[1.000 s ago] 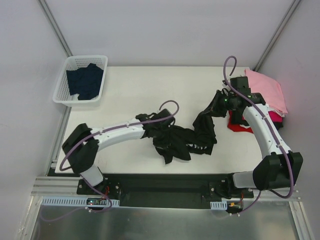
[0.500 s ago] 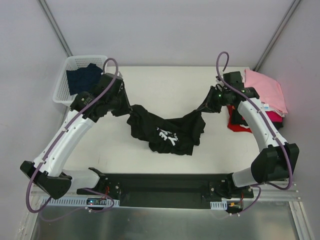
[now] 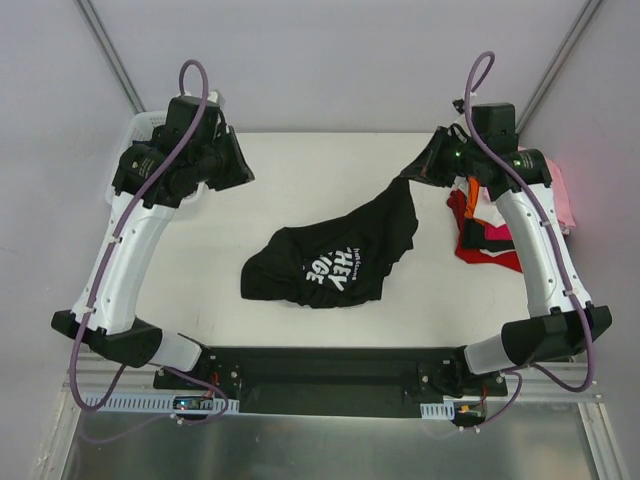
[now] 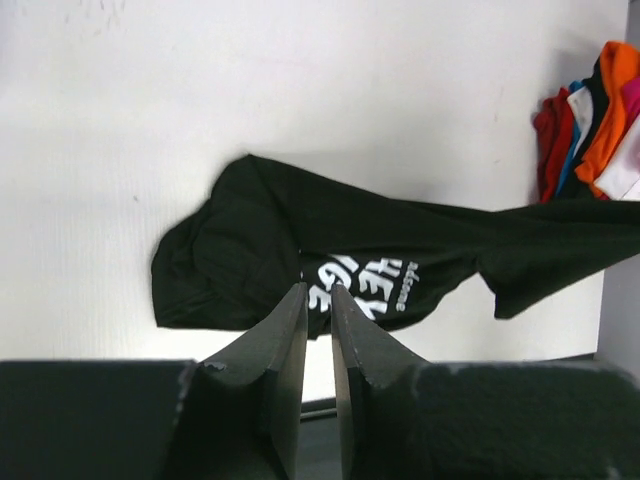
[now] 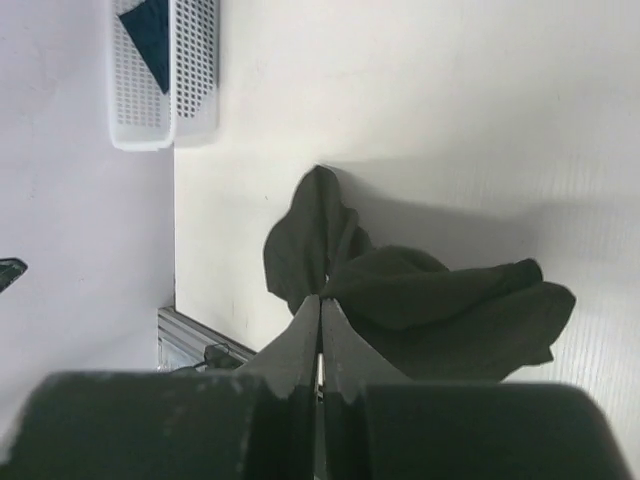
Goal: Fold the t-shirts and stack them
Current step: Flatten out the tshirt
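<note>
A black t-shirt point(image 3: 330, 255) with white lettering lies crumpled mid-table, its right end lifted off the surface. My right gripper point(image 3: 418, 172) is shut on that raised corner; in the right wrist view the cloth point(image 5: 440, 300) bunches at the closed fingertips of the gripper point(image 5: 320, 298). My left gripper point(image 3: 238, 172) hangs high at the back left, well clear of the shirt. Its jaws point(image 4: 318, 288) stand slightly open with nothing between them, and the shirt point(image 4: 250, 240) shows far below. More t-shirts, red, orange, white and pink, are piled point(image 3: 490, 232) at the right edge.
A white basket point(image 5: 165, 75) holding a dark navy t-shirt point(image 5: 150, 30) sits at the back-left corner, mostly hidden behind my left arm in the top view. The coloured pile point(image 4: 590, 120) lies beside the right arm. The table's edges border grey walls.
My left gripper has let go of the black t-shirt and risen toward the back left. The shirt's left side has dropped onto the table. My right gripper moved up and back with its corner.
</note>
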`<state>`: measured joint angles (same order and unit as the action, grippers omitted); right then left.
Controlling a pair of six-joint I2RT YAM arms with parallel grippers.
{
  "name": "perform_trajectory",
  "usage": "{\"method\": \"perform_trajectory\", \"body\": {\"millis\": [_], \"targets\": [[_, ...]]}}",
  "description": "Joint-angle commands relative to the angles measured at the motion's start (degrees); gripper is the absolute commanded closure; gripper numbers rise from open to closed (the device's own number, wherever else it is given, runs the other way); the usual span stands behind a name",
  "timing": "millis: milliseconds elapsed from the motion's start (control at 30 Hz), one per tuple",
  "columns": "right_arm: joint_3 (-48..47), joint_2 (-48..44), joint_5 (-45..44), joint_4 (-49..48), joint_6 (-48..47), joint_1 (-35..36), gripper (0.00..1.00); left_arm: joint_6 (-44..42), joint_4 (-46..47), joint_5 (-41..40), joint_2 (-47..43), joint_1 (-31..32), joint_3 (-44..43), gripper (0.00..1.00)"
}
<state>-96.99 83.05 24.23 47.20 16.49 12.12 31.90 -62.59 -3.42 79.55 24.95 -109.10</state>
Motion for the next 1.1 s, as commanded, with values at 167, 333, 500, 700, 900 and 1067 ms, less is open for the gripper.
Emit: {"method": "perform_trajectory", "body": {"millis": [167, 333, 500, 700, 900, 1067], "targets": [[-1.4, 8.4, -1.2, -1.8, -0.7, 0.0, 0.99, -2.7, 1.1, 12.1, 7.2, -1.3, 3.6, 0.71], [-6.8, 18.7, 2.5, -1.8, -2.8, -0.1, 0.94, -0.2, 11.8, 15.9, 1.3, -1.3, 17.8, 0.34], [-7.9, 26.9, 9.9, -2.9, -2.8, 0.0, 0.66, 2.5, 15.9, 18.1, -3.9, -1.3, 30.2, 0.16], [-1.0, 19.7, 8.7, -3.2, -2.5, -0.2, 0.53, 4.7, 18.0, 17.6, -10.2, -1.2, 41.3, 0.17], [11.9, 7.5, 7.5, -3.6, -2.0, 0.9, 0.53, 5.1, 21.8, 16.0, -12.3, -1.2, 49.7, 0.27], [23.6, 1.3, 7.2, -3.6, -3.8, 3.7, 0.53, 4.8, 25.8, 16.4, -10.0, -1.2, 51.5, 0.26]]}}
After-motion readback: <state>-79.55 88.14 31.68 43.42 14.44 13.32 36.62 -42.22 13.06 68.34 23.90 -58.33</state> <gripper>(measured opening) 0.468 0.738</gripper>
